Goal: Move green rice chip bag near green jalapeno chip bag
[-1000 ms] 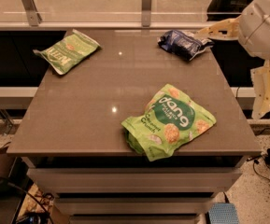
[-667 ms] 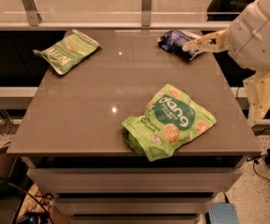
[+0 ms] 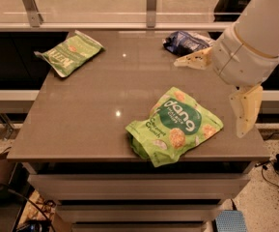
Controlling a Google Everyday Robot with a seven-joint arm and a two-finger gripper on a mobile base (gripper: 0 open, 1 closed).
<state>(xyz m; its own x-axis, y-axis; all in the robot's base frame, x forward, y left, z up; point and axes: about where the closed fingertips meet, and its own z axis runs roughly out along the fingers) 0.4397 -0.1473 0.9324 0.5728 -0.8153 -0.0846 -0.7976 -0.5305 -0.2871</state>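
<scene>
Swinging in from the right edge of the tabletop (image 3: pixel 90 115), the gripper (image 3: pixel 210 98) is now hanging over the right side, further in and nearer the front than it was 1 second ago. Its 2 fingers (image 3: pixel 195 59) are spreading wide and holding nothing. 1 is pointing left, just in front of the blue bag (image 3: pixel 186 41) at the back right corner, and the other is pointing down past the right edge.

The rice bag (image 3: pixel 177 124) is lying where it was, untouched, at the front edge and right of the middle. The jalapeno bag (image 3: pixel 70 52) is likewise staying put at the back left corner, well apart from it.

So the move itself is not yet starting. The gripper appears to be moving toward the rice bag for a grasp, and the carry across the tabletop toward the back left corner is still waiting.
</scene>
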